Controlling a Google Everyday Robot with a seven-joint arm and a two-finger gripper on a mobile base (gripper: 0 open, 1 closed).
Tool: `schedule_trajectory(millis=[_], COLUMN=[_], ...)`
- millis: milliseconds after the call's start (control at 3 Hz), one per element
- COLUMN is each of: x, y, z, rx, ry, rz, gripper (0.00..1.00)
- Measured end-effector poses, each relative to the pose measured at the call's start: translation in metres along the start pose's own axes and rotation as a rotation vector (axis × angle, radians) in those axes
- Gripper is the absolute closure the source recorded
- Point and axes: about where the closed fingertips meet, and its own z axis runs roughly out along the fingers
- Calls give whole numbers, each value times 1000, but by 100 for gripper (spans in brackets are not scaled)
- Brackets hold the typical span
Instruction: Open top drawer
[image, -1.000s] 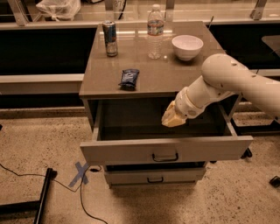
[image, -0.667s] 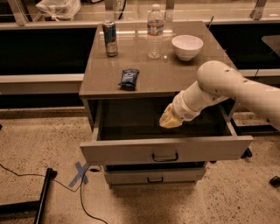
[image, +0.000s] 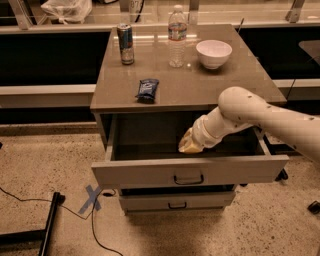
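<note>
The top drawer stands pulled out from the grey-beige cabinet, its dark inside open to view, with a small black pull handle at the centre of its front panel. My white arm comes in from the right and reaches down over the drawer. My gripper is a pale yellowish tip above the drawer's inside, a little behind the front panel and above the handle. It touches neither the handle nor the panel.
A narrower drawer sits partly open below. On the cabinet top stand a can, a water bottle, a white bowl and a dark snack packet. A blue tape cross, a cable and a black stand lie on the floor at left.
My arm and gripper have shifted slightly left over the open drawer. The drawer stays pulled out as before.
</note>
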Motion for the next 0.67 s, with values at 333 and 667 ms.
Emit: schedule_trajectory(millis=[333, 667], x=[3, -2], y=[10, 24], z=[16, 22], rx=[-8, -43], ry=[-18, -32], rz=[-22, -60], gripper=[100, 100])
